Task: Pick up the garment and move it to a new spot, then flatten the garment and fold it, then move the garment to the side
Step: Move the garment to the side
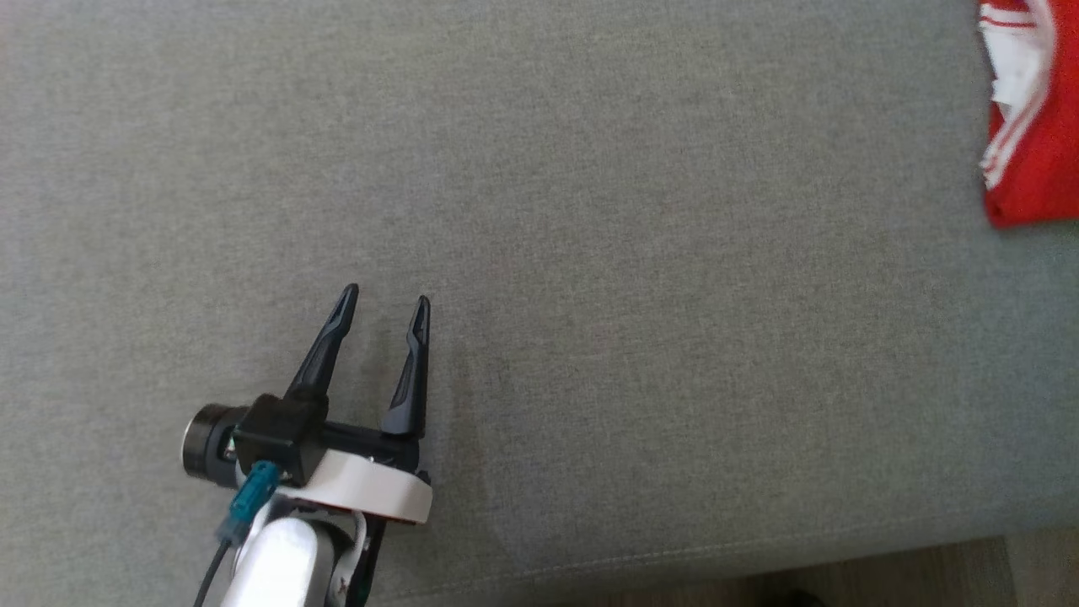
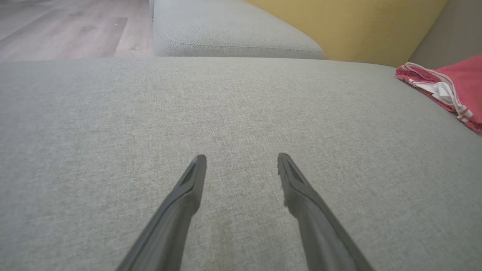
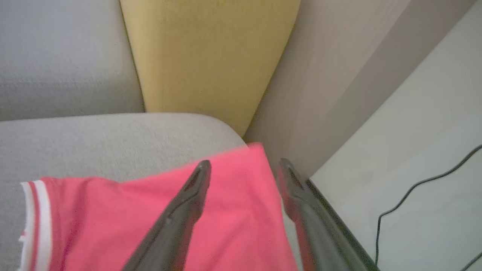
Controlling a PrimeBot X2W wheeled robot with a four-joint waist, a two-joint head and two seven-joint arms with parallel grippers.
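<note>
The garment (image 1: 1030, 126) is red with white stripes and lies folded at the far right of the grey sofa seat (image 1: 590, 211). In the left wrist view the garment (image 2: 448, 86) sits at the right edge. My left gripper (image 1: 383, 303) hovers low over the bare seat at the lower left, open and empty, far from the garment; its fingers (image 2: 188, 188) spread over plain fabric. My right gripper (image 3: 243, 165) is open just above the garment (image 3: 233, 210) near the seat's corner, with nothing between its fingers.
A yellow cushion (image 3: 207, 56) stands against the sofa back behind the garment. A second grey seat (image 2: 226, 30) adjoins the first, with wooden floor (image 2: 56, 30) beyond. A pale surface with a black cable (image 3: 414, 188) lies right of the sofa. The seat's front edge (image 1: 674, 565) runs below.
</note>
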